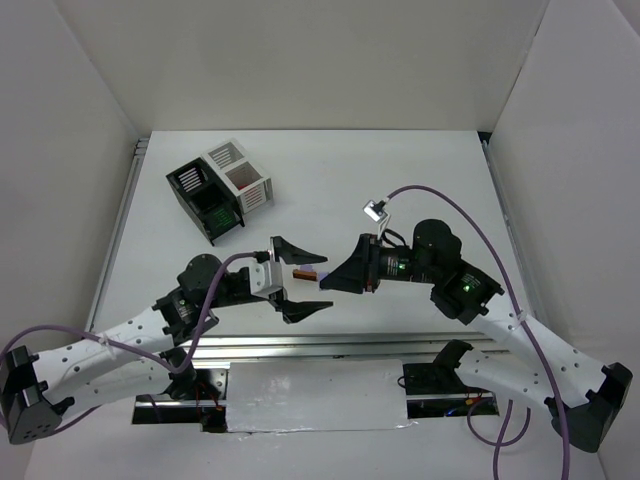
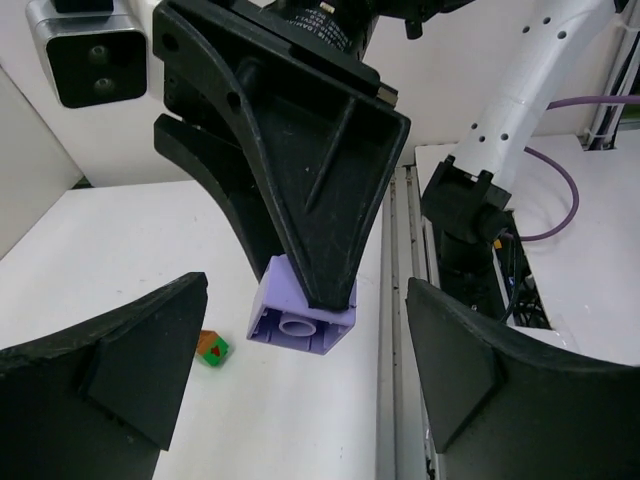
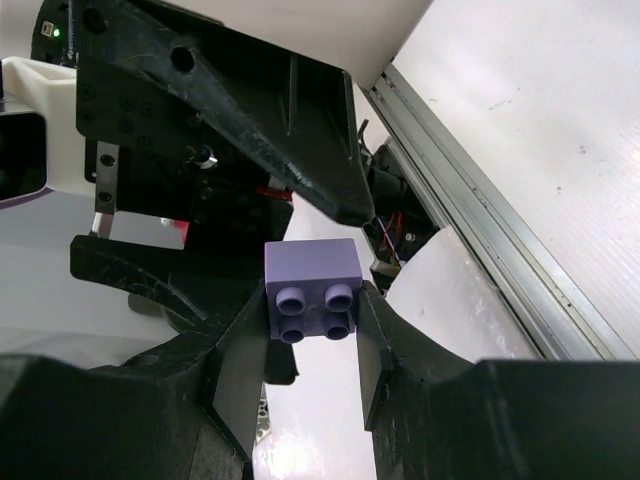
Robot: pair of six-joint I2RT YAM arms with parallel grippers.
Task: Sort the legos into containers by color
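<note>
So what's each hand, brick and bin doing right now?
right hand: shut on the purple brick
left hand: open around that brick, not gripping
purple brick: held in the air
small brick: loose on table
black bin: upright, something green inside
white bin: upright, something red inside

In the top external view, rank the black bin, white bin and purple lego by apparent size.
1. Black bin and white bin: about alike, so not ranked.
2. Purple lego: far smaller, only partly visible.
</note>
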